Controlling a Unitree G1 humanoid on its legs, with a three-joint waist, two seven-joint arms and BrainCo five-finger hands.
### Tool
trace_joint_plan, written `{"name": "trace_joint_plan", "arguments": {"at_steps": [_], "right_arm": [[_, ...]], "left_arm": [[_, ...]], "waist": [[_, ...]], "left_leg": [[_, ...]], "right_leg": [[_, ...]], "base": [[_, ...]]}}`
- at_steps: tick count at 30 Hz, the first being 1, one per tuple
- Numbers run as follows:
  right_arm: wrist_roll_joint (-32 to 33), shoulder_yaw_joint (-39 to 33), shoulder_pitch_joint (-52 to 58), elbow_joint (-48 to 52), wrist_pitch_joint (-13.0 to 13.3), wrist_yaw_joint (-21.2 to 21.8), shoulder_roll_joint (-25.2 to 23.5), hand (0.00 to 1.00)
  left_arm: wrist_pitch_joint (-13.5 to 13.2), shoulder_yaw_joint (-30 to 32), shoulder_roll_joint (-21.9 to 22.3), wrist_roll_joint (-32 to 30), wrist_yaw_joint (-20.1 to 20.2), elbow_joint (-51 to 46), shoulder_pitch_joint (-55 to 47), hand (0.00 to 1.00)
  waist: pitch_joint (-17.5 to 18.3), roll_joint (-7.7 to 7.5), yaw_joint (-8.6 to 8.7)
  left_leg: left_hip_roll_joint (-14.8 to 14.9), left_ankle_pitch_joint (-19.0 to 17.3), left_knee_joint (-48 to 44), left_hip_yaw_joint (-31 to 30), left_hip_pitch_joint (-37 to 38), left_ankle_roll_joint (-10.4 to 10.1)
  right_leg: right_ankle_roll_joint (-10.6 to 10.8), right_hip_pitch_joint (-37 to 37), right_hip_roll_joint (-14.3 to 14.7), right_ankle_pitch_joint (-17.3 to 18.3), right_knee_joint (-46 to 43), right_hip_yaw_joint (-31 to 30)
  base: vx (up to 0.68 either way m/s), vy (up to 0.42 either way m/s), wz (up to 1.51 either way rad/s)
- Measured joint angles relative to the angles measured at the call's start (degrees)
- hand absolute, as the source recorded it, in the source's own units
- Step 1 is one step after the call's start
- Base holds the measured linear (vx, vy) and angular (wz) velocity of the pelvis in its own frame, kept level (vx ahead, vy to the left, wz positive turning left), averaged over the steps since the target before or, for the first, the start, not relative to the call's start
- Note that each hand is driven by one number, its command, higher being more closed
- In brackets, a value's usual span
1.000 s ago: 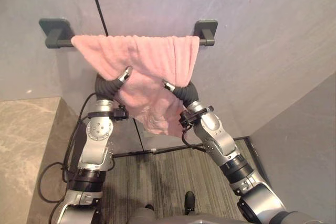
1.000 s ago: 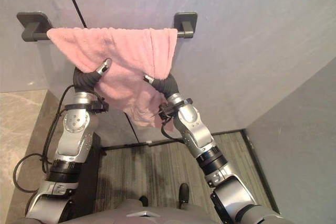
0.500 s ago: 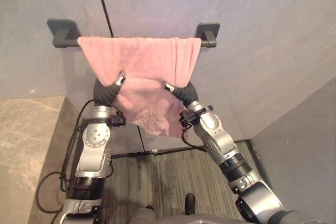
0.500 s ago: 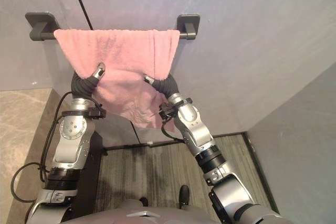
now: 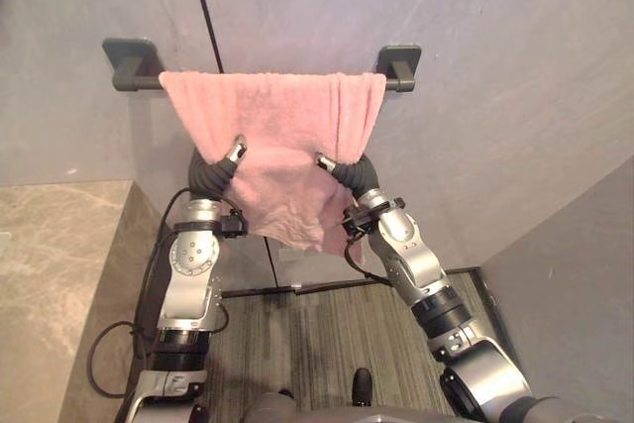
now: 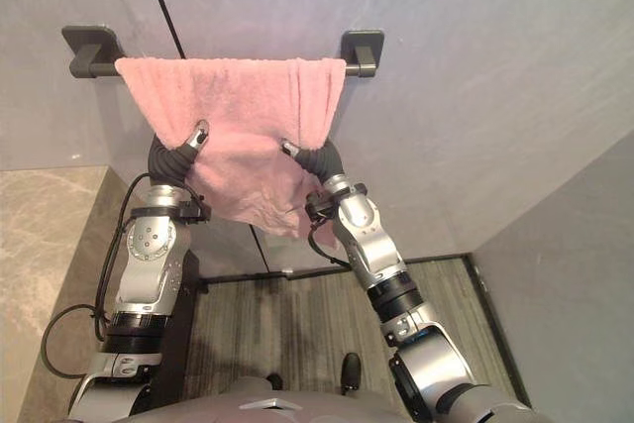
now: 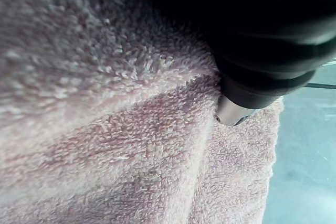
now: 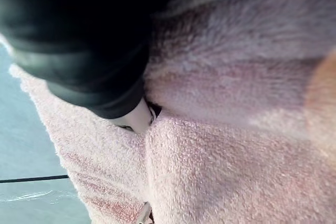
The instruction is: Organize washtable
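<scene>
Over the last second the whole picture shifts a little, so I put that down to the head camera moving, not the rail [image 5: 149, 83]. The towel's top edge still lies nearly straight along the rail, spread from just beside the left bracket up to the right bracket [image 5: 399, 64]. The lower part still hangs in a bunched fold between my two arms.

I read that as the hanging step being almost done: the towel sits on the rail, on the wall above and beside the counter [image 5: 50, 274], and what remains is smoothing the drape and drawing both hands out.

The left hand [image 5: 234, 152] and right hand [image 5: 325, 160] are both pushed up into the cloth. Their fingers are buried in it, so I cannot tell whether either one grips the towel or merely presses it.

The head views give me the rail, the brackets and the overall spread. The wrist views add the close contact: terry pile folded in a ridge against each dark cover, and a silver stub [image 7: 231, 114] nestled into the crease.
</scene>
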State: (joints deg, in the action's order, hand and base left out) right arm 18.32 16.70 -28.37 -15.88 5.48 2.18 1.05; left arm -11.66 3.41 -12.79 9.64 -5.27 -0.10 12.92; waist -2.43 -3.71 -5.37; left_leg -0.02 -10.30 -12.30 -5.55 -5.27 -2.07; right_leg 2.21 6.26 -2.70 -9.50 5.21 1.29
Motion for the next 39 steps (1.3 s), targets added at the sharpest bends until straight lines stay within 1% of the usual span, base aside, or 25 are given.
{"name": "trace_joint_plan", "arguments": {"at_steps": [2, 3, 8, 11, 13, 15, 17, 18, 21, 24, 27, 31, 34, 36, 39], "right_arm": [[-0.7, -0.9, 0.1, -0.2, -0.2, 0.0, -0.5, 1.00], [-1.6, -1.2, 0.0, -0.3, -0.4, 0.0, -0.6, 0.00], [-1.6, -3.4, 0.3, -0.6, -1.2, -1.2, -0.7, 0.00], [-1.5, -5.2, 0.7, -0.6, -1.2, -2.3, -0.7, 0.00], [-1.3, -8.2, 1.7, -0.7, -1.2, -3.3, -0.6, 0.00], [-0.6, -11.7, 3.3, -0.7, -1.2, -4.9, 0.4, 0.00], [0.9, -13.0, 4.7, -0.7, -1.2, -5.7, 1.8, 0.00], [0.8, -13.1, 5.7, -0.7, -1.3, -6.0, 2.7, 0.00], [0.8, -12.9, 6.8, -0.7, -1.3, -6.0, 3.5, 0.00], [0.9, -12.7, 7.3, 0.5, -1.3, -5.8, 3.6, 0.00], [0.9, -12.6, 8.1, 1.2, -1.3, -4.8, 4.7, 0.00], [0.9, -13.6, 14.0, 7.1, -1.3, -4.0, 5.2, 0.00], [0.9, -18.5, 18.2, 7.5, -1.3, -3.7, 4.9, 0.00], [0.8, -22.3, 22.2, 10.2, -1.2, -3.8, 4.5, 0.00], [0.8, -24.6, 27.5, 14.6, -1.1, -3.9, 4.0, 0.00]], "left_arm": [[0.1, 0.0, 1.0, 0.0, 0.1, 0.0, 0.2, 1.00], [0.2, 0.1, 1.5, 0.0, 0.1, 0.0, 0.3, 0.00], [0.6, 2.1, 1.5, -1.1, 0.1, 1.1, -0.4, 0.00], [0.6, 5.3, 1.5, -1.1, -0.1, 1.2, -2.1, 0.00], [0.7, 8.1, 1.5, -0.9, -1.2, 2.3, -3.0, 0.00], [1.6, 13.7, 1.4, 0.7, -3.6, 2.9, -5.7, 0.00], [2.0, 15.8, 0.8, 1.2, -4.8, 2.9, -8.0, 0.00], [2.0, 15.9, 0.4, 1.3, -5.0, 3.0, -9.1, 0.00], [2.1, 15.7, 0.4, 1.3, -5.0, 2.9, -9.5, 0.00], [2.1, 14.3, 0.4, 1.3, -4.5, 2.8, -9.5, 0.00], [2.1, 14.4, 0.4, 1.3, -4.3, 2.4, -10.3, 0.00], [2.1, 15.2, 0.5, 1.3, -4.2, 2.1, -13.9, 0.00], [2.3, 17.8, 2.2, 1.3, -3.8, 0.8, -17.6, 0.00], [2.3, 20.4, 4.3, 1.4, -3.5, -1.6, -20.6, 0.00], [2.3, 22.6, 8.1, 1.9, -2.8, -5.6, -25.4, 0.00]], "waist": [[0.0, 0.01, -0.04], [0.0, 0.01, -0.03], [0.0, 0.08, -0.06], [-0.1, 0.24, 0.03], [-0.1, 0.29, -0.11], [-0.1, 0.34, -0.04], [-0.1, 0.35, -0.15], [-0.1, 0.38, -0.28], [-0.1, 0.47, -0.24], [0.0, 1.02, 0.05], [0.0, 1.42, 0.03], [0.1, 1.57, -0.10], [0.1, 1.55, -0.10], [0.1, 1.62, -0.17], [0.3, 1.74, -0.07]], "left_leg": [[-0.1, 0.0, 0.0, -0.2, 0.0, 0.0], [-0.1, 0.0, 0.0, -0.3, 0.0, 0.1], [-0.1, -0.3, -0.2, -0.2, 0.0, 0.3], [-0.1, -0.7, -0.6, -0.1, 0.0, 0.3], [-0.2, -0.7, -0.6, -0.1, -0.1, 0.3], [-0.2, -0.8, -0.7, 0.1, -0.1, 0.3], [-0.2, -0.9, -0.6, 0.2, -0.1, 0.3], [-0.2, -0.9, -0.6, 0.3, -0.2, 0.3], [-0.2, -0.8, -0.7, 0.5, -0.2, 0.3], [-0.1, -0.8, -0.7, 0.6, -0.2, 0.3], [0.0, -0.9, -0.7, 0.8, -0.2, 0.3], [0.2, -0.9, -0.4, 0.9, -0.3, 0.3], [0.1, -0.9, -0.1, 1.0, -0.1, 0.3], [0.1, -0.9, 0.1, 1.0, -0.1, 0.3], [0.2, -0.9, 0.4, 1.0, 0.1, 0.3]], "right_leg": [[0.0, 0.0, 0.0, 0.1, 0.0, 0.2], [0.1, -0.1, 0.0, 0.1, 0.0, 0.3], [0.1, -0.1, 0.0, 0.2, 0.0, 0.3], [0.2, -0.2, 0.0, 0.3, 0.0, 0.2], [0.2, -0.2, 0.0, 0.3, 0.0, 0.2], [0.2, -0.2, 0.0, 0.3, 0.0, 0.0], [0.2, -0.1, 0.0, 0.3, 0.0, -0.1], [0.2, -0.1, -0.1, 0.3, 0.0, -0.1], [0.1, 0.1, 0.0, 0.3, 0.0, -0.4], [0.1, 0.1, 0.1, 0.2, 0.0, -0.6], [0.0, 0.3, 0.2, 0.2, 0.0, -0.8], [0.0, 0.5, 0.3, 0.2, 0.0, -0.8], [0.0, 0.5, 0.2, 0.2, 0.0, -0.8], [-0.1, 0.5, 0.2, 0.3, 0.0, -0.7], [-0.3, 0.5, 0.3, 0.5, 0.0, -0.6]], "base": [[0.01, -0.006, 0.05], [0.00, 0.000, 0.00], [0.00, 0.000, 0.00], [0.00, 0.003, -0.01], [0.00, 0.000, 0.00], [0.01, 0.008, -0.04], [0.00, 0.003, -0.02], [0.00, 0.000, 0.00], [-0.01, -0.003, -0.03], [-0.01, -0.002, -0.03], [0.00, -0.005, -0.03], [0.00, 0.000, 0.00], [0.00, 0.000, 0.00], [0.00, 0.000, 0.00], [0.00, 0.000, 0.00]]}}
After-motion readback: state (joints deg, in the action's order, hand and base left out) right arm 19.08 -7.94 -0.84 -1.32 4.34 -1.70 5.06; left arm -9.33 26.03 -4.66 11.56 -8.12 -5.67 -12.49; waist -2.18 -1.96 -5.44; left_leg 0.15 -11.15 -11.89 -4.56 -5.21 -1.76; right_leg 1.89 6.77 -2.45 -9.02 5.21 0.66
